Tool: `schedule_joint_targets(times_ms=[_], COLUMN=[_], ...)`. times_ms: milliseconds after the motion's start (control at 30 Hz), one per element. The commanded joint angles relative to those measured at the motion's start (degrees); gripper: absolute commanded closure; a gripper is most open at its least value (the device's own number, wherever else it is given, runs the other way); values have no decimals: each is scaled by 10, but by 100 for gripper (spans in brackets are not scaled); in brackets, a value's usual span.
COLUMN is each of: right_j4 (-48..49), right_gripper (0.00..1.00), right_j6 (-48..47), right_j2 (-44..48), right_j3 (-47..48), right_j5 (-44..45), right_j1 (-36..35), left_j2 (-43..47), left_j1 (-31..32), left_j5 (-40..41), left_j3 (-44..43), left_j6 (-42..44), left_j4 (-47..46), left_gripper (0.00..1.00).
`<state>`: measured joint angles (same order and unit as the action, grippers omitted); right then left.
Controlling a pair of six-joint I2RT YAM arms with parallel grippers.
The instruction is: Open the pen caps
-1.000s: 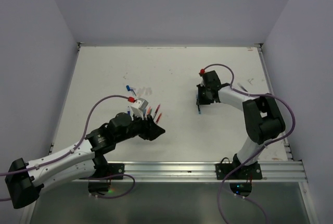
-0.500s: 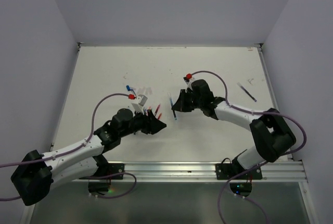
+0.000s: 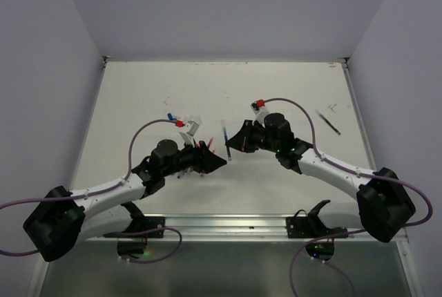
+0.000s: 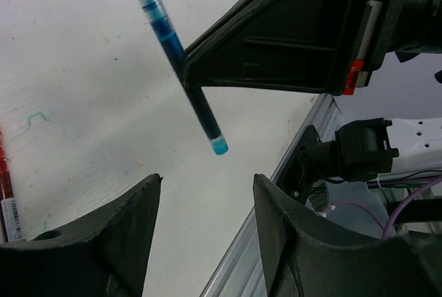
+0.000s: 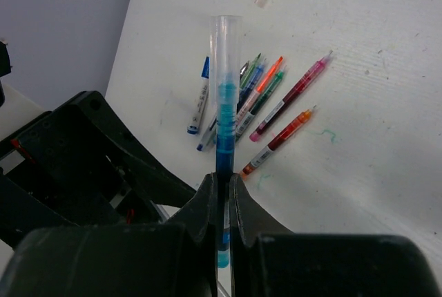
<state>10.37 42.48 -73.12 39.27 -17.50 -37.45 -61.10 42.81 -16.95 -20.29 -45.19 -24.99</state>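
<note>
My right gripper (image 5: 222, 197) is shut on a blue pen (image 5: 224, 103), holding it off the table near the middle (image 3: 225, 138). In the left wrist view the pen (image 4: 169, 38) slants down and ends in a small light-blue cap (image 4: 219, 147). That end hangs just above the gap of my left gripper (image 4: 207, 190), which is open with nothing between its fingers (image 4: 131, 221). From above, the left gripper (image 3: 217, 164) sits just below and left of the right gripper (image 3: 233, 145), almost touching it. Several more pens (image 5: 266, 100), red, green, pink and blue, lie in a bunch on the table.
Loose blue and clear pieces (image 3: 181, 118) lie behind the left arm. One dark pen (image 3: 328, 122) lies at the back right. Red plug-ends of the purple cables (image 3: 260, 103) sit on both wrists. The table's metal front rail (image 3: 228, 224) runs near the bases of my arms.
My right arm has swung left from the back right with the pen, to the table's middle. My left gripper has moved only a little.
</note>
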Motion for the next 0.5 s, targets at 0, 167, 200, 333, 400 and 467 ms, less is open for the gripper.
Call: schedule_joint_targets(times_ms=[0, 167, 200, 333, 400, 467], right_j4=[49, 56, 62, 81, 82, 80], right_gripper=[100, 100, 100, 100, 100, 100], right_j6=[28, 43, 45, 64, 67, 69], right_j2=[12, 21, 24, 25, 26, 27], right_j3=[-4, -5, -7, -14, -14, -15], right_j5=[2, 11, 12, 11, 13, 18], right_j1=[-11, -27, -29, -38, -46, -53], left_j2=[-10, -40, -47, -60, -60, -61], left_j1=[-3, -2, -3, -2, -3, -3], left_j5=[-26, -30, -30, -28, -21, -19], left_j3=[-12, -24, -24, -28, -31, -34], left_j6=[-15, -21, -24, -24, -22, -19], left_j4=[-80, -87, -92, -95, -92, -88], left_gripper=[40, 40, 40, 40, 40, 41])
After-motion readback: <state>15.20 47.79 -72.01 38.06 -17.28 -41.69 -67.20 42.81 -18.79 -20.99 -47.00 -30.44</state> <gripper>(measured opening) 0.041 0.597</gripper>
